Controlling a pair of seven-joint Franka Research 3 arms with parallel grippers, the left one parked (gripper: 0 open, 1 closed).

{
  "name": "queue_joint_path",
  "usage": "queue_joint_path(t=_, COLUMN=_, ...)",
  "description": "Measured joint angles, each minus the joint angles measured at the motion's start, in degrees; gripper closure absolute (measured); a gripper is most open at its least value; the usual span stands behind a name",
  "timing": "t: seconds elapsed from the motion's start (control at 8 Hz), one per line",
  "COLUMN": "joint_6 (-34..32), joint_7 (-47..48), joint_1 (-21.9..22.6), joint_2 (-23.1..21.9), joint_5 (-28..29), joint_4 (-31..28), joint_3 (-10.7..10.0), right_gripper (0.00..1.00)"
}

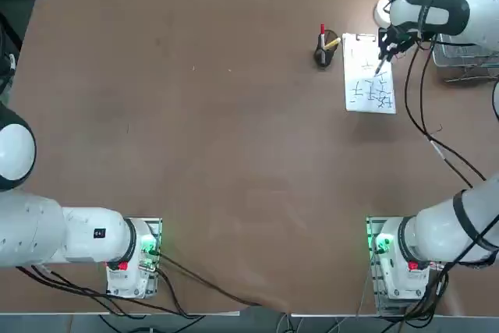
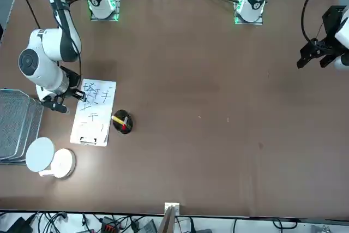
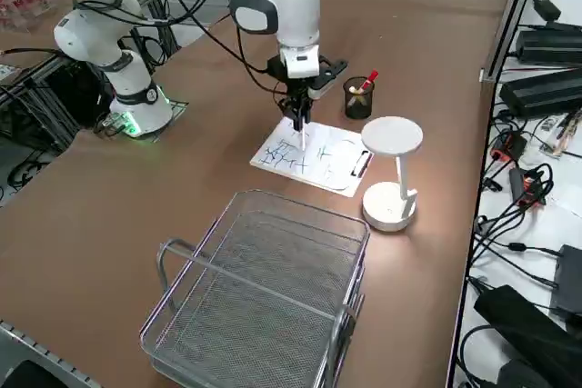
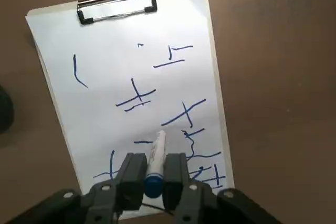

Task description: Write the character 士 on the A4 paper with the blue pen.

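The A4 paper (image 4: 105,82) lies on a clipboard, held by a black clip (image 4: 116,4), and carries several blue handwritten strokes. It sits at the far right of the table (image 1: 369,76) (image 2: 94,114) (image 3: 320,159). My right gripper (image 4: 155,165) (image 1: 383,54) (image 3: 298,118) hangs over the sheet's middle, shut on the blue pen (image 4: 156,156) (image 3: 302,137). The pen has a white barrel and a blue end, and it points down at the paper. Its tip rests at or just above the sheet, beside a short blue stroke.
A black pen cup (image 1: 323,54) (image 3: 358,97) holding a red-topped pen and a yellow marker stands left of the paper. A white round lamp (image 3: 391,170) (image 2: 52,159) sits by the clip end. A wire basket (image 3: 264,288) (image 2: 16,124) stands to the right.
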Motion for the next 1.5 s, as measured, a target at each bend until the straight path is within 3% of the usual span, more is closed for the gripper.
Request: queue_joint_path(t=1.5, joint_6=2.16, joint_7=0.13, joint_1=0.22, joint_2=1.07, joint_5=1.93, joint_4=-0.01, joint_3=0.79, right_gripper=0.79)
